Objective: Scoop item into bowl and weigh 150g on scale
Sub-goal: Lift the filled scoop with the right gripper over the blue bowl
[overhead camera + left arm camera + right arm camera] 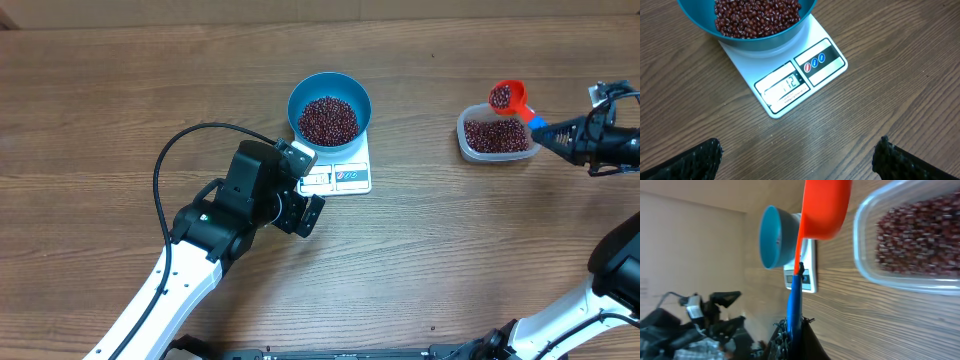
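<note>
Right fingers (812, 345) pinch the blue handle of a red scoop (520, 100) loaded with beans (499, 98), poised over the clear tub (462, 140). Left fingers (695, 160) stand spread wide and empty, just beside the scale (785, 92). The tabletop (430, 250) between tub and blue bowl (297, 95) lies open. The scoop is best carried level and tipped slowly over the bowl's centre, where beans already heap, to avoid overshoot.

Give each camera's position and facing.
Overhead: above the table, facing straight down on bowl, scale, tub, scoop; left arm, right arm show.
Left wrist: on left arm, facing down at scale and bowl; open left tool shows.
Right wrist: on right arm, rolled sideways, facing the tub; right tool shut on scoop.
Shared: bowl and scale, in all three.
</note>
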You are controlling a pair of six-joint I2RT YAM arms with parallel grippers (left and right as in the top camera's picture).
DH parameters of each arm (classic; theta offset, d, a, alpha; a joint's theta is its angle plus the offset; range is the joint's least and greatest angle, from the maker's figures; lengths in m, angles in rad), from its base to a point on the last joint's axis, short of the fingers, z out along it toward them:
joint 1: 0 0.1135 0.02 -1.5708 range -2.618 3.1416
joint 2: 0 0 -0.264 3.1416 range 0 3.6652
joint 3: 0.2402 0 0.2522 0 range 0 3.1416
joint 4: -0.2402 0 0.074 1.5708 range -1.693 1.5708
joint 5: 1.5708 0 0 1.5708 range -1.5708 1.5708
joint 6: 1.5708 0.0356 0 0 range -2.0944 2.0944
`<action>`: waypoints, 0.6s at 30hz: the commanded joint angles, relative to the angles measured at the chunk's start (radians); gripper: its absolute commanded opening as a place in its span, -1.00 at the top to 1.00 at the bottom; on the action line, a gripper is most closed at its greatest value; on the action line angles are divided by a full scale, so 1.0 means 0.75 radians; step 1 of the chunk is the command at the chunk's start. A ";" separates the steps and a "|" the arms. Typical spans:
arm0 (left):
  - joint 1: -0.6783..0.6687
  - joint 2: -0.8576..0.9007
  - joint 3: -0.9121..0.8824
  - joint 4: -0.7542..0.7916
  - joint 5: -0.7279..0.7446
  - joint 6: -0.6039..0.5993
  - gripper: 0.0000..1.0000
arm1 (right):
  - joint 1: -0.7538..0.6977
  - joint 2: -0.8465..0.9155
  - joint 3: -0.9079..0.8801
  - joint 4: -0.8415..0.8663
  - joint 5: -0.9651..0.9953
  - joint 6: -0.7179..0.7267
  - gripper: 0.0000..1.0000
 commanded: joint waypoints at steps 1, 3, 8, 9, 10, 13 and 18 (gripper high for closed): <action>0.007 0.005 0.027 0.001 -0.009 0.012 -0.99 | 0.061 0.012 -0.007 -0.003 -0.111 -0.026 0.93; 0.007 0.005 0.027 0.001 -0.009 0.012 -0.99 | 0.098 0.012 -0.007 -0.003 -0.120 -0.026 0.93; 0.007 0.004 0.027 0.001 -0.009 0.012 -0.99 | 0.239 0.012 -0.007 0.008 -0.125 -0.026 0.93; 0.007 0.005 0.027 0.001 -0.009 0.012 -0.99 | 0.268 0.012 -0.007 0.014 -0.127 -0.026 0.93; 0.007 0.005 0.027 0.001 -0.009 0.012 -0.99 | 0.302 0.012 -0.007 0.020 -0.132 -0.026 0.93; 0.007 0.004 0.027 0.001 -0.009 0.012 -0.99 | 0.397 0.012 -0.007 0.037 -0.148 -0.025 0.93; 0.007 0.004 0.027 0.001 -0.009 0.012 -0.99 | 0.549 0.012 -0.007 0.122 -0.146 0.065 0.93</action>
